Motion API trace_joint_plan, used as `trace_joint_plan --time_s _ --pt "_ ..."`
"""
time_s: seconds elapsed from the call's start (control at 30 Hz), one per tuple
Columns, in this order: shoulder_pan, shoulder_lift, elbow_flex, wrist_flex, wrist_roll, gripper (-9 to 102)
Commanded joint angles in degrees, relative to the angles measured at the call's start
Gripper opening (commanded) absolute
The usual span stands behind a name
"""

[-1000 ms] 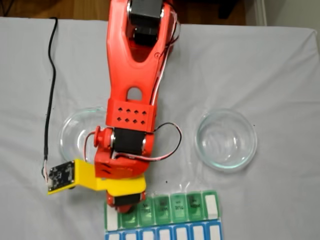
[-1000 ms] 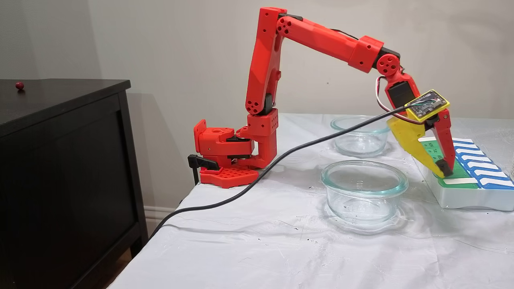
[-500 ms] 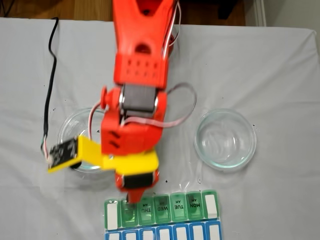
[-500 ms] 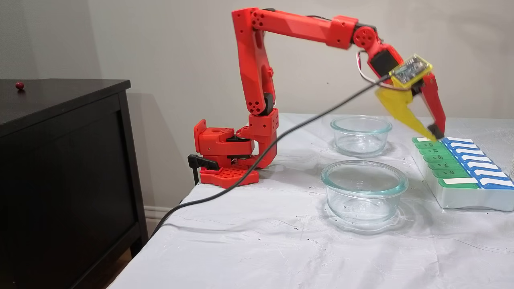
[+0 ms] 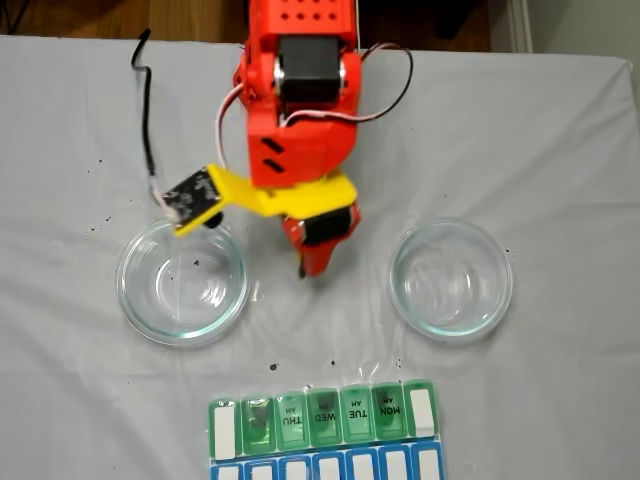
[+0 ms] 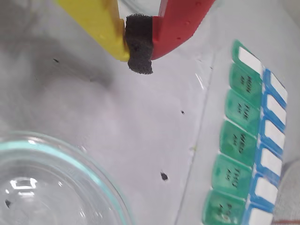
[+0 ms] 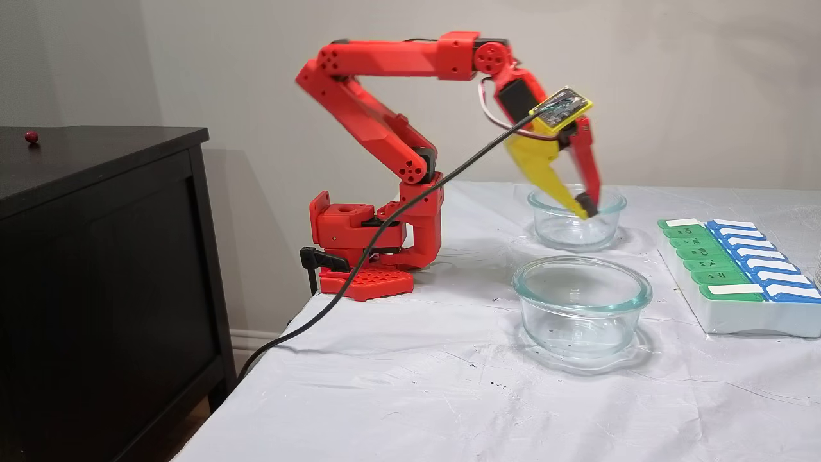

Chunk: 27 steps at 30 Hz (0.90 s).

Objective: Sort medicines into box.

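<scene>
Wrist view showed your fingers [image 6: 138, 44] clenched on nothing but their own foam pad, hanging over bare table [image 6: 140, 122] between the glass dishes [image 5: 182, 283], pill organizer [image 6: 243, 140] lidded alongside; with no medicines in either dish, your next dip risked empty grasps.

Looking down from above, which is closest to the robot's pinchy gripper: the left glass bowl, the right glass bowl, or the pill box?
From the gripper in the top-down fixed view:
1. Left glass bowl, just left.
2. Right glass bowl, across on the right.
3. Pill box, below, at the bottom edge.
</scene>
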Motion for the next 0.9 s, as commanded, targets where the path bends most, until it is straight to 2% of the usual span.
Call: trace_joint_plan --time_s 0.0,0.07,0.13,0.33,0.4,0.53,0.87 --pt "-1.2 10.4 2.8 4.6 -0.9 0" --pt "-0.4 18.4 6.2 8.2 -0.2 0" --pt "-0.9 18.4 7.5 10.1 -0.8 0" --pt "-0.9 18.4 13.1 9.2 -2.2 2" --pt "-1.2 18.4 15.0 12.1 -1.5 0" --pt "-1.8 18.4 21.2 9.6 0.4 0" --pt "-3.2 18.4 21.2 9.6 -0.4 0"
